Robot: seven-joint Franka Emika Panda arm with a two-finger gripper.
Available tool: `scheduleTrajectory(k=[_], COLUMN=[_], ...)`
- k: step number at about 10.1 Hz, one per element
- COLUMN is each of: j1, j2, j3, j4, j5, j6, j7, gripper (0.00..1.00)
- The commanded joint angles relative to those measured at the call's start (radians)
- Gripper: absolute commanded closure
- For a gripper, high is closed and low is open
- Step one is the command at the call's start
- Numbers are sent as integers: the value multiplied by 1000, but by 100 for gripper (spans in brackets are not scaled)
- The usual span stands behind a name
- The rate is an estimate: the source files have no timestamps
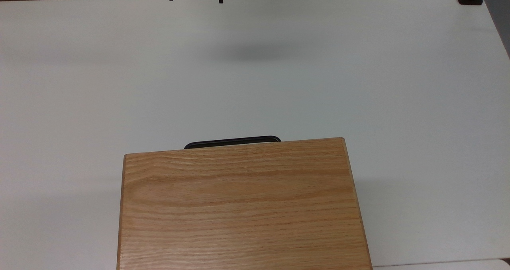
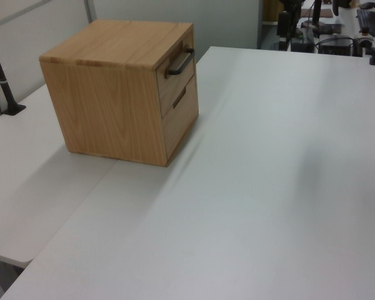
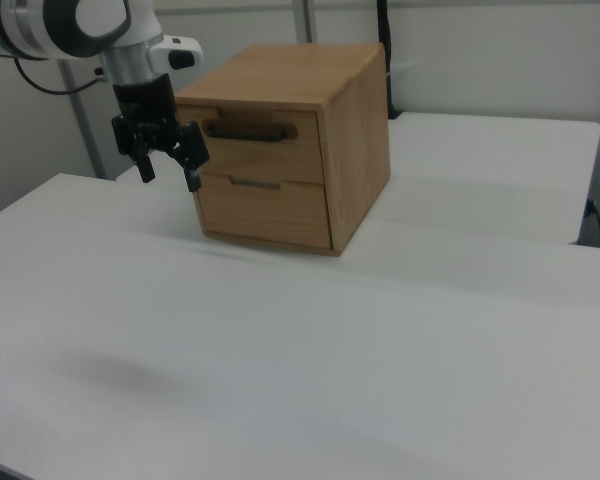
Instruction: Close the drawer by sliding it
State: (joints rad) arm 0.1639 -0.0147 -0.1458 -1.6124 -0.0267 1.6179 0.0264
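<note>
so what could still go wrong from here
1. The drawer looks shut, but its black handle juts past the cabinet. If the open pincer swept back that way, a finger might hook the handle and drag the drawer out.
2. The cabinet seems to stand loose on the table, so a bump from the arm would probably shift it.

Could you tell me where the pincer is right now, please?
In the right view the pincer hangs open above the table, at the right view's left, clear of the drawer.
</note>
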Motion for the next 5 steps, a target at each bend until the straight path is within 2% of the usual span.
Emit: scheduleTrajectory(k=[1,5], j1=[-68,-174], j2=[-30,-30], j3=[40,113], j4=[-34,-32], j5=[-1,2], j6=[-7,-6], j7=[-3,-49], gripper=[0,0])
